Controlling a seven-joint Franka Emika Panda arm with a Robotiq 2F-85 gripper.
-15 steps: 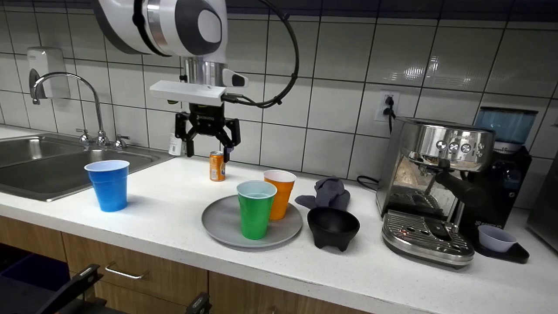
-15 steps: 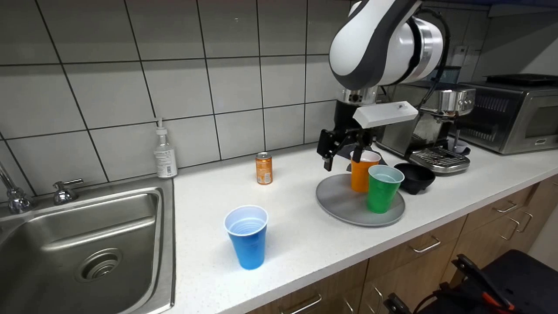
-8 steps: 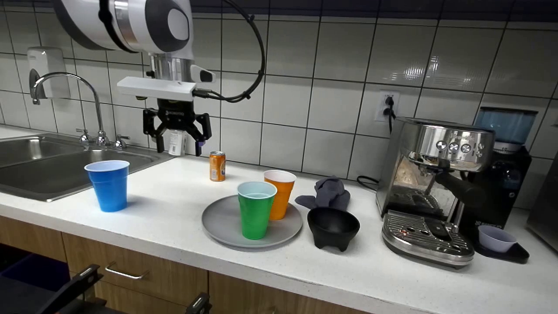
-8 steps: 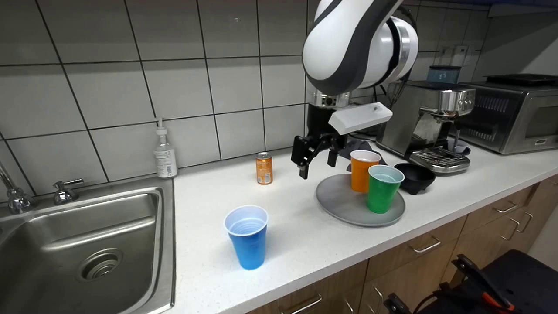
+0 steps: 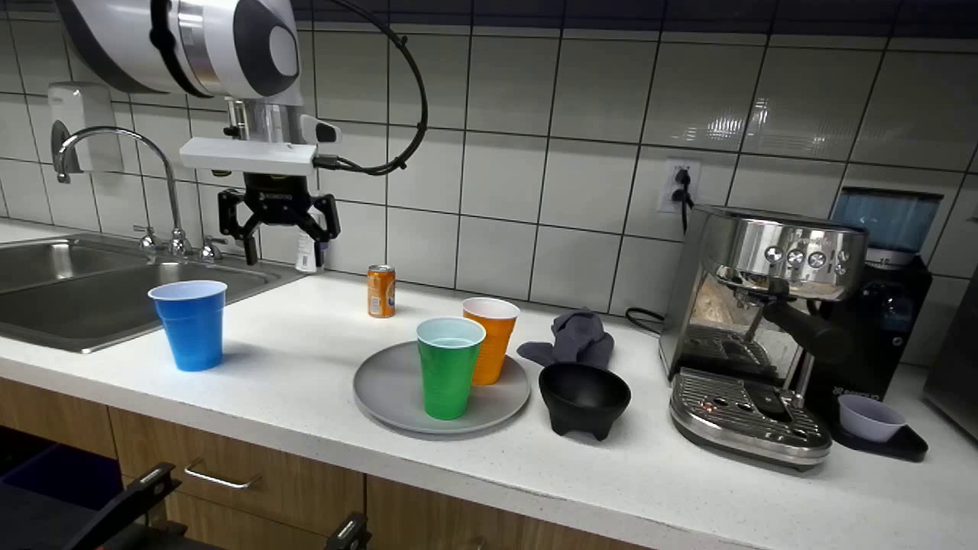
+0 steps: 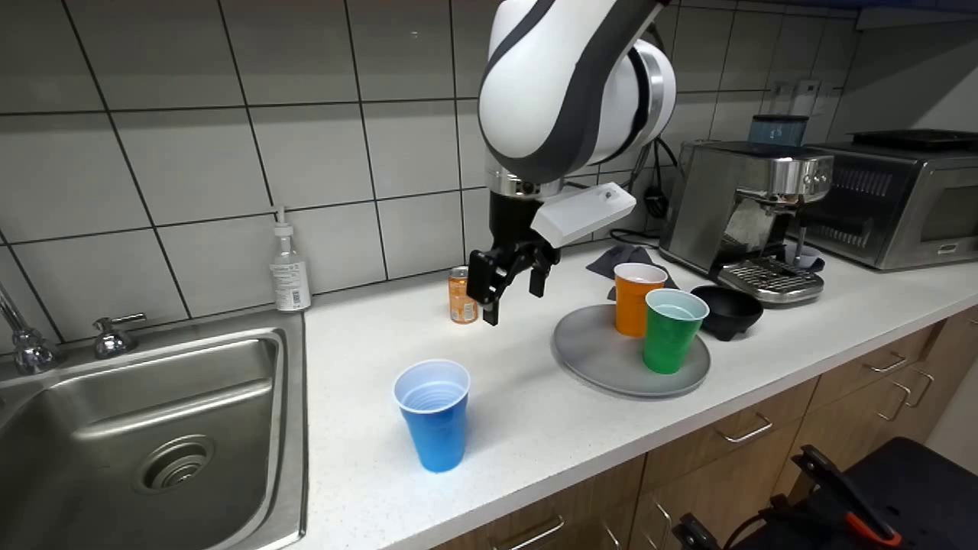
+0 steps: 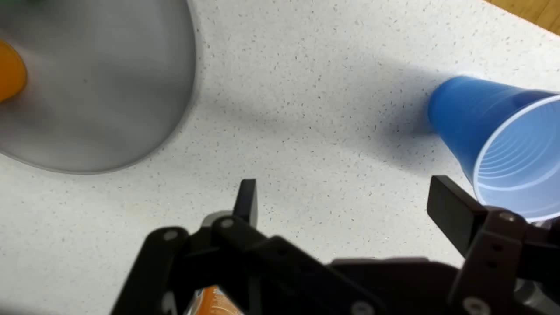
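My gripper (image 5: 285, 256) is open and empty, held above the white counter; it also shows in an exterior view (image 6: 514, 300) and in the wrist view (image 7: 345, 199). An upright blue cup (image 5: 189, 328) stands on the counter; in the wrist view the blue cup (image 7: 463, 113) lies beyond the right finger. An orange can (image 6: 458, 298) stands near the wall, partly covered by the gripper in the wrist view (image 7: 216, 302). A grey plate (image 5: 382, 389) bears a green cup (image 5: 447, 378) and an orange cup (image 5: 497, 336), both upright.
A black bowl (image 5: 584, 401) and a dark cloth (image 5: 581, 336) are beside the plate. An espresso machine (image 5: 764, 252) and a microwave (image 6: 909, 206) stand further along. A steel sink (image 6: 286, 428), faucet (image 5: 172, 198) and soap bottle (image 6: 289, 275) are at the opposite end.
The arm and open gripper have moved left in both exterior views, from near the plate and cups toward the sink side. The cups, can and plate have not moved.
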